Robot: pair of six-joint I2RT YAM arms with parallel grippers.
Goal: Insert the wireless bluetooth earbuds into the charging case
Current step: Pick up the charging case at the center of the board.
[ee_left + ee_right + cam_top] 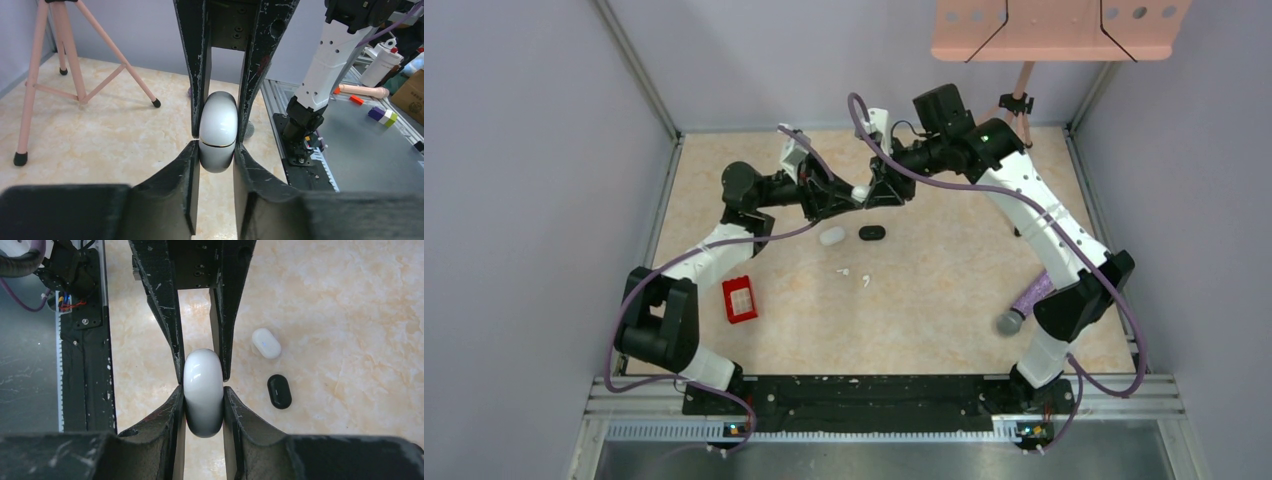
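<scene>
A glossy white charging case hangs in the air above the table's back middle, pinched from both sides. In the left wrist view the charging case shows a thin seam, and my left gripper is shut on its lower end. The right gripper's fingers clamp its upper part. In the right wrist view my right gripper is shut on the same case, with the left gripper's fingers opposite. Two tiny white earbuds lie loose on the table below.
A second white case and a black case lie side by side under the grippers. A red box sits near the left arm. A purple-handled object lies by the right arm. A pink tripod stands at the back right.
</scene>
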